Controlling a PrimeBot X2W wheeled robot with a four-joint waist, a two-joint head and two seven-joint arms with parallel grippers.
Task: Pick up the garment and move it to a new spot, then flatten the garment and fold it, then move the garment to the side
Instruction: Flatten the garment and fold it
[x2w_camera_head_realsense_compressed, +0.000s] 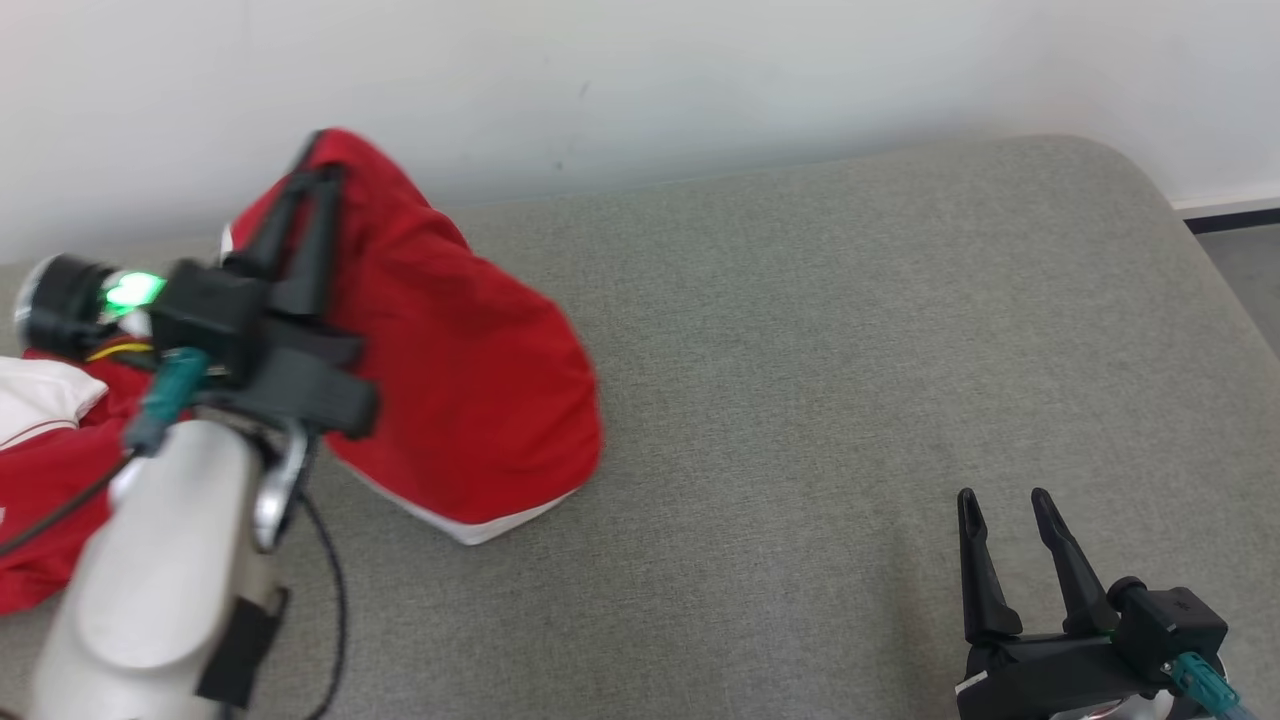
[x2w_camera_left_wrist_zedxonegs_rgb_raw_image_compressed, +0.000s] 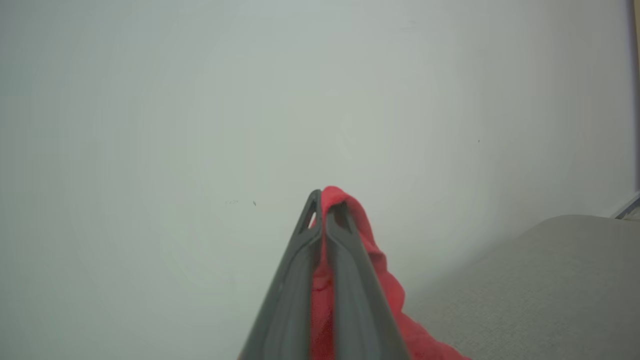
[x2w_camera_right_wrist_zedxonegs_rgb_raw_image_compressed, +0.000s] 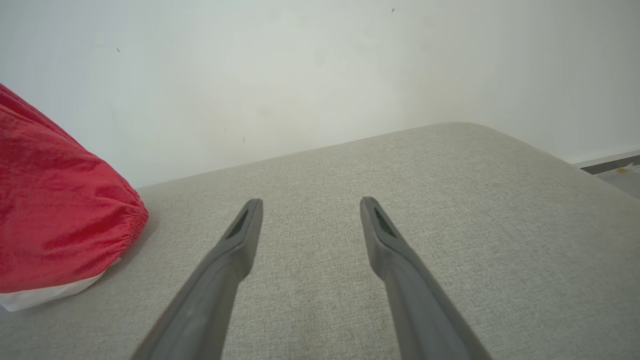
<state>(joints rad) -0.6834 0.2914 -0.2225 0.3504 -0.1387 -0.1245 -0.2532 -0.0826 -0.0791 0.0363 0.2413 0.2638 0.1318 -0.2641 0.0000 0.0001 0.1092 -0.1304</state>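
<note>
The garment (x2w_camera_head_realsense_compressed: 470, 380) is red cloth with a white hem, lifted at the left of the grey cushion. My left gripper (x2w_camera_head_realsense_compressed: 310, 180) is shut on its top edge and holds it up, with the cloth hanging down to the surface. In the left wrist view the garment (x2w_camera_left_wrist_zedxonegs_rgb_raw_image_compressed: 372, 260) is pinched between the closed fingers (x2w_camera_left_wrist_zedxonegs_rgb_raw_image_compressed: 300, 260) of my left gripper (x2w_camera_left_wrist_zedxonegs_rgb_raw_image_compressed: 322, 200). More red and white cloth (x2w_camera_head_realsense_compressed: 40, 440) lies at the far left behind my left arm. My right gripper (x2w_camera_head_realsense_compressed: 1005, 505) stands open above the cushion at the lower right, holding nothing. The right wrist view has the garment (x2w_camera_right_wrist_zedxonegs_rgb_raw_image_compressed: 55, 210) at its left and my right gripper (x2w_camera_right_wrist_zedxonegs_rgb_raw_image_compressed: 310, 210).
The grey cushion (x2w_camera_head_realsense_compressed: 850, 380) stretches wide to the right of the garment. A white wall (x2w_camera_head_realsense_compressed: 640, 80) runs along its far edge. The cushion's rounded corner and a strip of floor (x2w_camera_head_realsense_compressed: 1245, 270) lie at the far right.
</note>
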